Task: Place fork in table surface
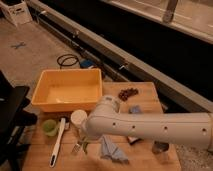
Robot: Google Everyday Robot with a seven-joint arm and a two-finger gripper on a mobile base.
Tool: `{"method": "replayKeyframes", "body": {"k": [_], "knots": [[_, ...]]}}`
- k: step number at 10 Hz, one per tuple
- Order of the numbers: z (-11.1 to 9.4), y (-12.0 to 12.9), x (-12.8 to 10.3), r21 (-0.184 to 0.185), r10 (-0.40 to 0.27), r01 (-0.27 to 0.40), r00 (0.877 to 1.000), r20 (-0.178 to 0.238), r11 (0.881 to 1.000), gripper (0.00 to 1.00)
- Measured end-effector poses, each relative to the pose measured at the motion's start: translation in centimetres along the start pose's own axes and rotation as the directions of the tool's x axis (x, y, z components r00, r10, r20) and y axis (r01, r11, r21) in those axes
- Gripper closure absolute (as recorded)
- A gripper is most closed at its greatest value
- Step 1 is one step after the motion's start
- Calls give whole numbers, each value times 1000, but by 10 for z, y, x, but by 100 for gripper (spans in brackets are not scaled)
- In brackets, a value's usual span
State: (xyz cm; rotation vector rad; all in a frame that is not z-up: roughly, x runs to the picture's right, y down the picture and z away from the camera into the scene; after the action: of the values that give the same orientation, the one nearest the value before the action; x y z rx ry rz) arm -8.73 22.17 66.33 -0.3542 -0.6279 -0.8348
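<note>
The fork is held by the gripper above the table surface, a light-brown plank top, near its front left, with the pronged head toward the front edge. It hangs between the long mostly white utensil and a curved green pepper. My white arm reaches in from the right across the table's front half. The gripper hangs at its left end, closed on the fork, and is largely hidden by the wrist.
A yellow plastic tub stands at the back left. A green cup sits in front of it. A blue cloth lies under the arm, a dark can stands at the front right, and grapes lie at the back.
</note>
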Motion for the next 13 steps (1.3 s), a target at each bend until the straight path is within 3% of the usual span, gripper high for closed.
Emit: {"method": "replayKeyframes", "body": {"k": [4,8,11,13], "knots": [[45,27,8,-43,89,-87,995,47,995,98],[70,44,16,-72,138,-133,987,82,989,60],[82,49,21,-73,152,-143,981,123,987,32],[84,51,23,-69,151,-143,978,143,987,24]]}}
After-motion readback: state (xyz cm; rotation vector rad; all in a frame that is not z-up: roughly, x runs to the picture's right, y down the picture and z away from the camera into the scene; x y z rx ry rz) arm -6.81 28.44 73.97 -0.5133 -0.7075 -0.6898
